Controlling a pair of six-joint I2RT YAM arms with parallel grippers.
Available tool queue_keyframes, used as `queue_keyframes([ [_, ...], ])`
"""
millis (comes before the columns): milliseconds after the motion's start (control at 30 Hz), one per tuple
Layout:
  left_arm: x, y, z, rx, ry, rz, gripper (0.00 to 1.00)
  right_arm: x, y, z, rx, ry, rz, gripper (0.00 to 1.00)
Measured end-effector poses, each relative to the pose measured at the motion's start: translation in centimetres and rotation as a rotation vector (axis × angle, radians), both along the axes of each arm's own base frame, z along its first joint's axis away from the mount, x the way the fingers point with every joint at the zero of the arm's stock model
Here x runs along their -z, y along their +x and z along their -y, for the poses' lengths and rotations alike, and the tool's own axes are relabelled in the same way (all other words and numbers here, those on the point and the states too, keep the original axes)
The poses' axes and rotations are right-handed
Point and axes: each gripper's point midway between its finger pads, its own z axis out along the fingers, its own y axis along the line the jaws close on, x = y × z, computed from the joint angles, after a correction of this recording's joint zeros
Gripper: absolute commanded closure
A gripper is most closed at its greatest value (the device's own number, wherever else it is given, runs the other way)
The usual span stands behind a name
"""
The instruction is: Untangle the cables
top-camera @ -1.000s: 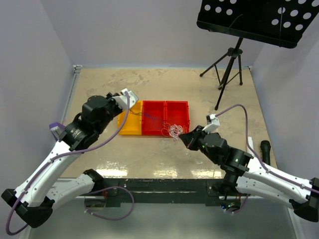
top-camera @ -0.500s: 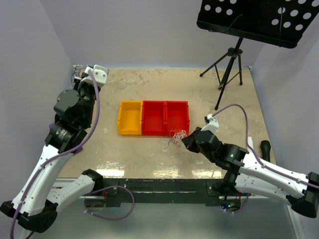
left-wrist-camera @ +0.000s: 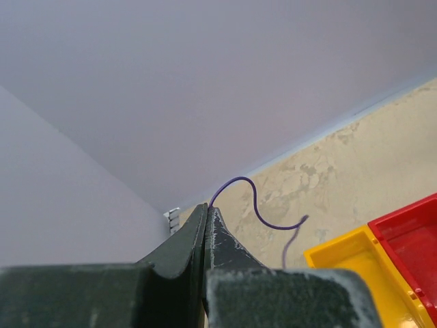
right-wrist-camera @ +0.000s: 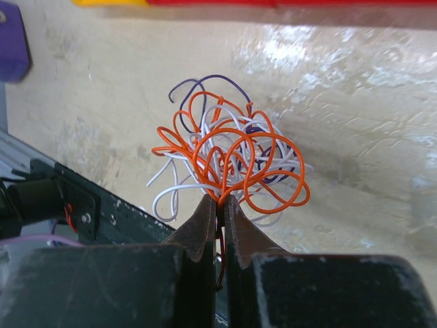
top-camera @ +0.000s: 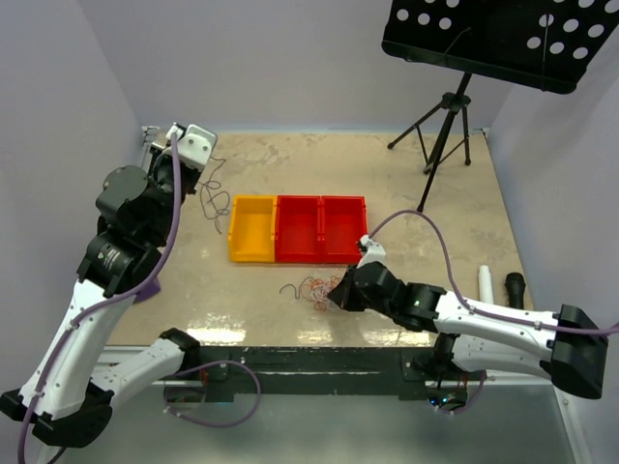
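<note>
Tangle (right-wrist-camera: 232, 154) (top-camera: 314, 288) of orange, white and dark purple wires sits at the tips of the right gripper (right-wrist-camera: 220, 199) (top-camera: 334, 293). Its jaws are pressed together on an orange strand at the base of the tangle, with the loops fanning out beyond the fingertips. In the top view the tangle is low over the table (top-camera: 406, 174), near the front edge and just in front of the bins, clear of all three. One loose end pokes out to its left. Cannot tell whether the clump rests on the table or hangs just above it.

The left arm is up by the far left corner. The left gripper (left-wrist-camera: 207, 208) is clamped on a single dark wire (left-wrist-camera: 256, 208) (top-camera: 208, 191), jaws together with only the thin strand between them. In the wrist view the wire curls out of the fingertips in an S. In the top view it trails down over the table left of the yellow bin (top-camera: 251, 230) (left-wrist-camera: 348, 263), well apart from the tangle. Cannot tell whether its lower end touches the table.

Two red bins (top-camera: 321, 228) stand in a row with the yellow one, side by side and touching. A black music stand (top-camera: 493, 39) is at the far right on a tripod (top-camera: 440, 135).
</note>
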Motion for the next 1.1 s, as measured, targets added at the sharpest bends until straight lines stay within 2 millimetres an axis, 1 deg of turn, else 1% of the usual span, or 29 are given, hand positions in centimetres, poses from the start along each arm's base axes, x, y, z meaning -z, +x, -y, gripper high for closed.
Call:
queue_keyframes([
  [100, 1.4, 0.8, 1.0, 0.03, 0.018, -0.041, 1.0, 0.6, -0.7, -1.0, -0.046, -0.003, -0.013, 1.0],
  [167, 2.9, 1.3, 1.6, 0.048, 0.029, -0.074, 1.0, 0.8, -1.1, -1.5, -0.067, 0.004, -0.02, 1.0],
  [200, 4.0, 1.6, 1.9, 0.06, 0.039, -0.097, 1.0, 0.9, -1.2, -1.7, -0.074, 0.009, -0.019, 1.0],
  [267, 6.7, 2.3, 2.7, 0.079, 0.06, -0.155, 1.0, 1.0, -1.5, -1.9, -0.085, 0.017, -0.02, 1.0],
  [333, 9.8, 3.0, 3.4, 0.095, 0.086, -0.225, 1.0, 1.1, -1.6, -2.0, -0.092, 0.024, -0.022, 1.0],
  [367, 11.8, 3.4, 3.8, 0.104, 0.1, -0.271, 1.0, 1.0, -1.7, -2.0, -0.094, 0.027, -0.022, 1.0],
  [433, 14.6, 3.9, 4.3, 0.113, 0.123, -0.335, 1.0, 1.0, -1.8, -2.0, -0.098, 0.033, -0.022, 1.0],
  [467, 15.8, 4.1, 4.5, 0.118, 0.13, -0.366, 1.0, 0.9, -1.8, -1.9, -0.099, 0.038, -0.021, 1.0],
  [533, 17.7, 4.4, 4.9, 0.124, 0.134, -0.409, 1.0, 0.6, -1.9, -1.8, -0.098, 0.051, -0.015, 1.0],
  [600, 18.9, 4.7, 5.2, 0.13, 0.135, -0.433, 1.0, 0.4, -2.0, -1.6, -0.097, 0.062, -0.011, 1.0],
  [800, 21.2, 5.4, 5.8, 0.133, 0.127, -0.461, 1.0, 0.5, -2.2, -1.3, -0.092, 0.072, -0.014, 1.0],
  [967, 24.1, 5.5, 6.1, 0.142, 0.137, -0.505, 1.0, 0.5, -2.2, -1.3, -0.089, 0.077, -0.016, 1.0],
  [1000, 24.7, 5.6, 6.2, 0.142, 0.14, -0.514, 0.93, 0.5, -2.1, -1.4, -0.089, 0.081, -0.014, 1.0],
  [1033, 25.1, 5.8, 6.3, 0.142, 0.143, -0.52, 0.82, 0.4, -2.1, -1.5, -0.089, 0.084, -0.012, 1.0],
  [1067, 25.6, 6.0, 6.4, 0.142, 0.146, -0.529, 0.68, 0.4, -2.1, -1.5, -0.089, 0.085, -0.011, 1.0],
  [1100, 26.2, 6.2, 6.5, 0.142, 0.151, -0.542, 0.57, 0.5, -2.0, -1.6, -0.089, 0.084, -0.012, 1.0],
])
